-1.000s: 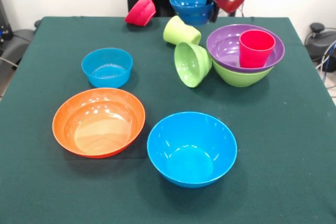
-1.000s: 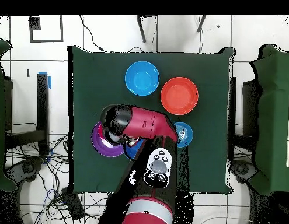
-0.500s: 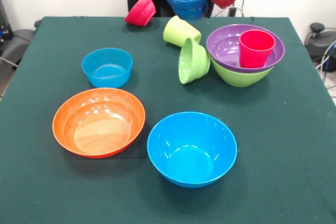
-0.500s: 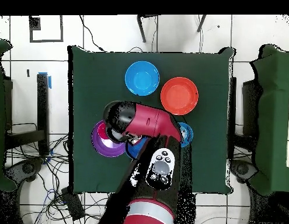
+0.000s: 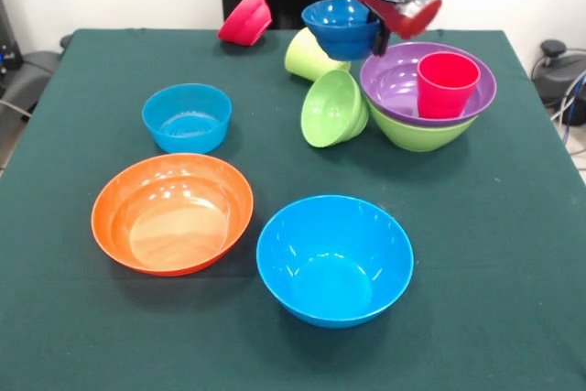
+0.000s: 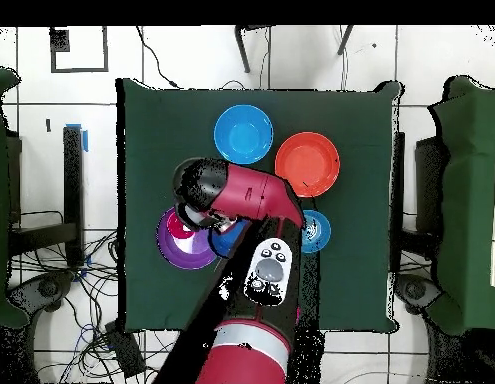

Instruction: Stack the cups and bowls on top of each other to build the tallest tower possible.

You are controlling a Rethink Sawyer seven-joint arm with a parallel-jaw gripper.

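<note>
1. Nearest the worktop's front edge, the large light blue bowl (image 5: 334, 258) and the large orange bowl (image 5: 172, 212) sit upright and well clear of me; I see little risk there. Behind them the small light blue bowl (image 5: 187, 116) stands upright too.
2. Mid-worktop, the small lime green bowl (image 5: 334, 109) lies tipped on its side, resting against the tower (image 5: 428, 93). A nudge could roll it or jog the stack.
3. The tower, near the far right corner, is the large lime green bowl, the purple bowl (image 5: 394, 84) and the red cup (image 5: 447, 83). The cup stands off-centre, so anything set on it may tilt and slide off.
4. My end effector (image 5: 377, 32) carries the dark blue bowl (image 5: 341, 27) in the air, gripped at its rim. That hold looks one-sided; it could swing or slip.
5. My fingers show at the bowl's right rim. Overhead, my arm covers little of the tower. The lime green cup (image 5: 309, 54) is partly masked; the pink-red bowl (image 5: 245, 17) leans at the far edge.
</note>
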